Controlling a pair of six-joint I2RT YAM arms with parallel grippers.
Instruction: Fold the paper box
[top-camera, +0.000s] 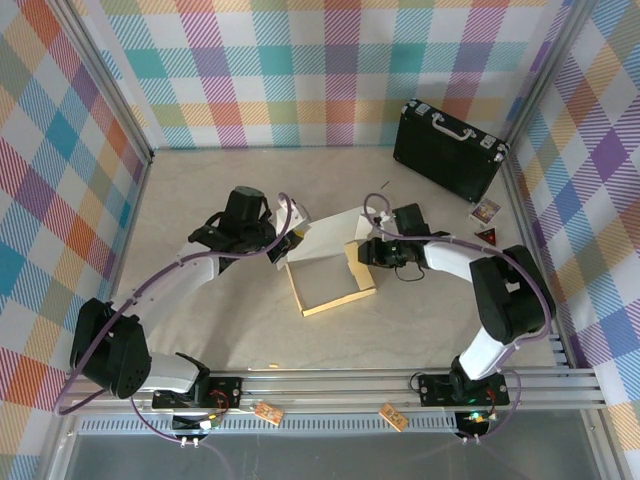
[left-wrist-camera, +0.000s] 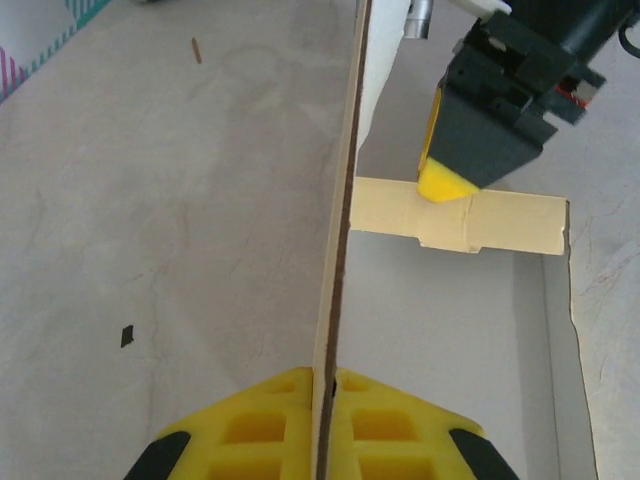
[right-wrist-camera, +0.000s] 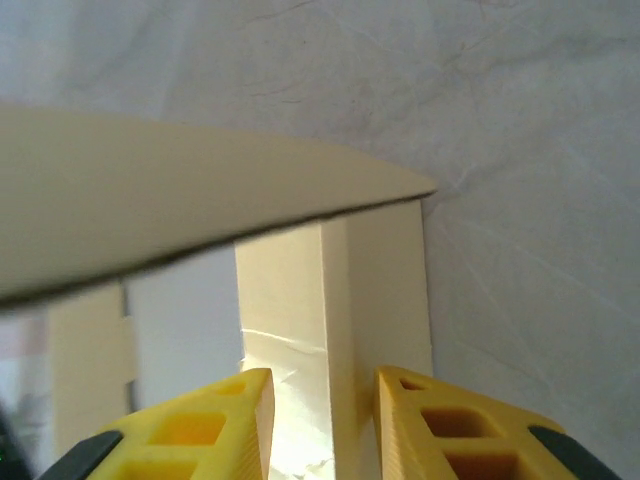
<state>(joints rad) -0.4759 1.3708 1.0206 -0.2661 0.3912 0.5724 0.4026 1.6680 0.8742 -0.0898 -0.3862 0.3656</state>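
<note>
Clamping an upright panel edge-on, the left fingers (left-wrist-camera: 260, 425) are closed on the paper box (top-camera: 325, 275), which sits mid-counter (top-camera: 200, 330), seemingly half formed: walls partly raised, flaps and lid left to tuck. The right fingers (right-wrist-camera: 225, 410) straddle a side flap; I cannot tell whether they pinch it. A black briefcase (top-camera: 447, 150) stands clear in the far right corner.

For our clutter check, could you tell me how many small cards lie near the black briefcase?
2: a pale card just in front of the briefcase, and a dark card nearer, by the right arm. Others may be hidden.
</note>
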